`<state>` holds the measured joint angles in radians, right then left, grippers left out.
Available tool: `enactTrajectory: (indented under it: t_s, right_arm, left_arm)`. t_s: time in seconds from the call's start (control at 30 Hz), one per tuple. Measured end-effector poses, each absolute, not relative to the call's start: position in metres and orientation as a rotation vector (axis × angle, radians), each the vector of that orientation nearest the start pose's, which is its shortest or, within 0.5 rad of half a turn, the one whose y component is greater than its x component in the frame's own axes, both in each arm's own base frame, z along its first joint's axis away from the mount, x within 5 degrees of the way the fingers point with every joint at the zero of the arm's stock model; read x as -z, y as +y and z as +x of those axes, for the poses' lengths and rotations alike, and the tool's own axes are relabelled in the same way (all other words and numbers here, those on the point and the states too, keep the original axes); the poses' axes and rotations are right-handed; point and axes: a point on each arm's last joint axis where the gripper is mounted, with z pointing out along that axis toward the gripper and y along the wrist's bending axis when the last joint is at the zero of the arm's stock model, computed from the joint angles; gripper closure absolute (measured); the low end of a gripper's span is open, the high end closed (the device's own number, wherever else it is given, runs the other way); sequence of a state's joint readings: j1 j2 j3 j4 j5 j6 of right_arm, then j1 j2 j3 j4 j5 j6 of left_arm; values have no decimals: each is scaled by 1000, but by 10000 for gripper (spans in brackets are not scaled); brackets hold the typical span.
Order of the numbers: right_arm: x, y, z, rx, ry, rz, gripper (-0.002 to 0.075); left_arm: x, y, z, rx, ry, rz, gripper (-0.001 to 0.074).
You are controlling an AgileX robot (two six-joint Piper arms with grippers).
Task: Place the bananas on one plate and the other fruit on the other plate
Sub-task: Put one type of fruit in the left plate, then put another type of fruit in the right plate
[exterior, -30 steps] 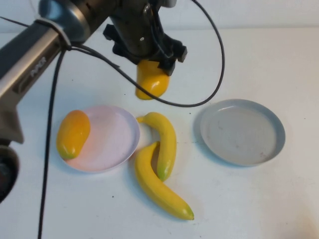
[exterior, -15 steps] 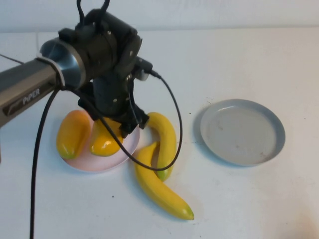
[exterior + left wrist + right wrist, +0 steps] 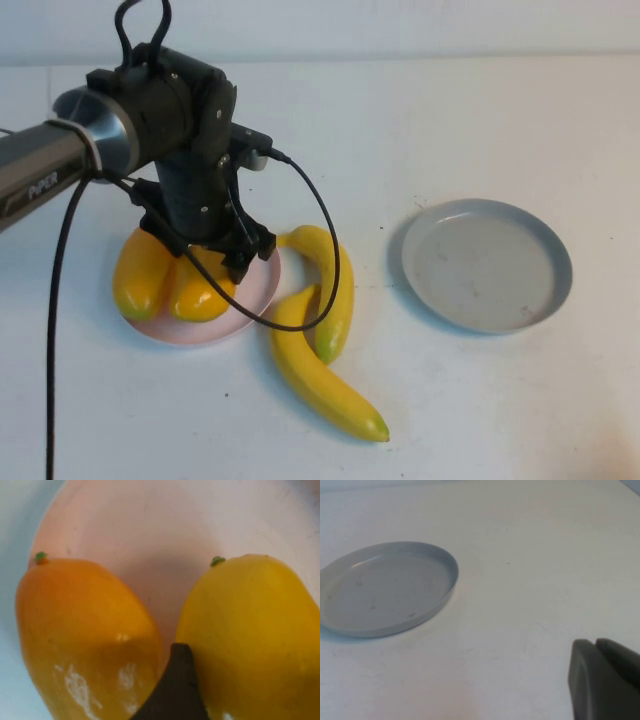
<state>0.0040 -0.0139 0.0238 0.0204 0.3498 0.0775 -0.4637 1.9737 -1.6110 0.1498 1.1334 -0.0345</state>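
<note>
Two bananas [image 3: 318,335] beside pink plate [image 3: 262,290]; left gripper [image 3: 205,275] over it.

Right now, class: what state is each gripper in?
Left gripper: low over the pink plate, around the right mango; grip cannot be told.
Right gripper: near the grey-blue plate, shut, empty.

Fruit sorting, half done
Two mangoes [image 3: 170,285] on pink plate [image 3: 255,290]; crossed bananas [image 3: 320,330] on desk; grey-blue plate [image 3: 487,264] bare.
</note>
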Motion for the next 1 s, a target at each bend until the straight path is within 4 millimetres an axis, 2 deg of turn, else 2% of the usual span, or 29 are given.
enactTrajectory:
  t_s: [0.3, 0.57, 0.63, 0.67, 0.77, 0.8, 0.83, 0.9, 1.0]
  right_arm:
    - [-174, 1, 53, -77, 1842, 80, 743]
    - [-174, 1, 53, -77, 1842, 80, 743]
    - [-174, 1, 53, -77, 1842, 80, 743]
    - [-174, 1, 53, -77, 1842, 80, 743]
    - [-174, 1, 53, -77, 1842, 80, 743]
    - [-174, 1, 53, -77, 1842, 80, 743]
    - [-174, 1, 53, -77, 1842, 80, 743]
    - [-174, 1, 53, -77, 1842, 80, 743]
    - [-174, 1, 53, -77, 1842, 80, 743]
  left_arm:
    - [-225, -174, 372, -129, 2879, 707, 153]
    - [-237, -174, 372, -133, 2907, 663, 156]
    - [-242, -174, 373, -130, 2899, 656, 200]
    - [-247, -174, 373, -124, 2887, 649, 255]
    - [-264, -172, 369, -108, 2848, 636, 442]
    - [-272, -171, 367, -100, 2830, 629, 547]
    - [-282, -169, 364, -92, 2808, 626, 613]
    - [-302, -165, 356, -74, 2762, 614, 679]
    - [-330, -158, 341, -50, 2697, 595, 718]
